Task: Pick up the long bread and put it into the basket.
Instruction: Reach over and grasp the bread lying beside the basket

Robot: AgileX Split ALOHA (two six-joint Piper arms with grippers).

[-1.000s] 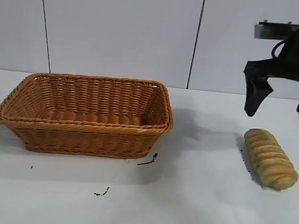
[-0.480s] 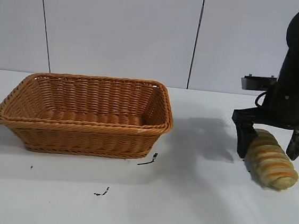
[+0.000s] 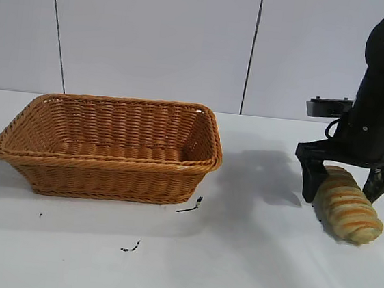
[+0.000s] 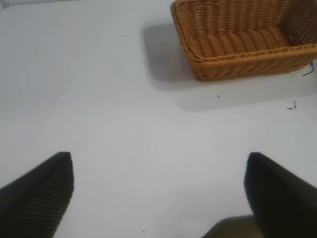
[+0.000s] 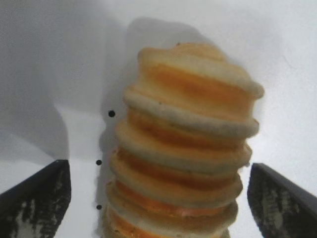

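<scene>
Lying on the white surface [image 3: 248, 260] at the right side of the exterior view, the long bread [image 3: 350, 210] is resting lengthwise, an oblong loaf whose rounded crosswise ridges are alternating orange-brown and pale cream, stacked like soft overlapping rings with a matte, slightly floury crust. In the right wrist view the loaf [image 5: 185, 163] is filling the middle, its ridges bulging outward and casting a soft shadow on the smooth surface beside it, where a few tiny dark specks are showing. Straddling the far end of the loaf, the right gripper [image 3: 344, 185] is pointing downward on its glossy black arm, its angular black jaws standing spread wide, one on each side of the bread and not pinching it. Well apart to the left, the basket [image 3: 109, 150] is sitting upright, a large rectangular piece of orange-brown wicker with tightly woven flared walls and a thick braided rim. A short dark scrap [image 3: 191, 206] is lying just beside its near corner. The left gripper [image 4: 158, 193] is hovering over bare surface in its own wrist view, its ribbed dark jaws spread wide, the basket [image 4: 237, 57] showing farther off.
</scene>
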